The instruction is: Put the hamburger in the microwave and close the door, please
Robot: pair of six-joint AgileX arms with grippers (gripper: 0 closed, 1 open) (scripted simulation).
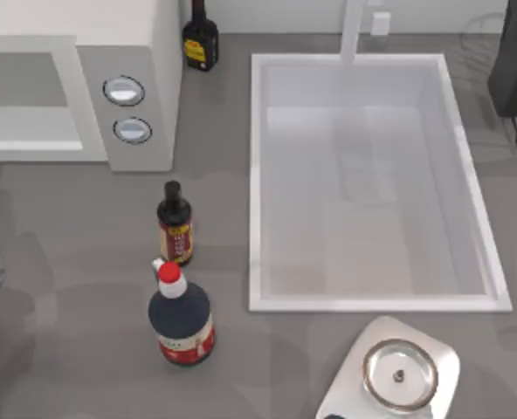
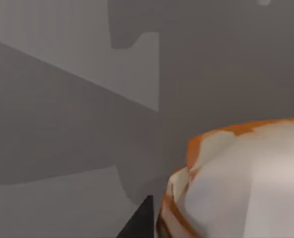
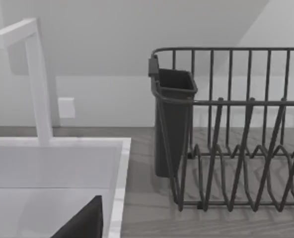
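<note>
Hamburger [image 2: 246,183], tan-orange bun, sits right against my left gripper (grip state unclear), while the pale grey-white microwave [image 1: 136,52] occupies the worktop's far-left corner.

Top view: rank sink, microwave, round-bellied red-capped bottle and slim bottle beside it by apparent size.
1. sink, largest.
2. microwave, though cut off by the frame's edge, so its full extent is unsure.
3. red-capped bottle.
4. slim bottle, smallest.
</note>
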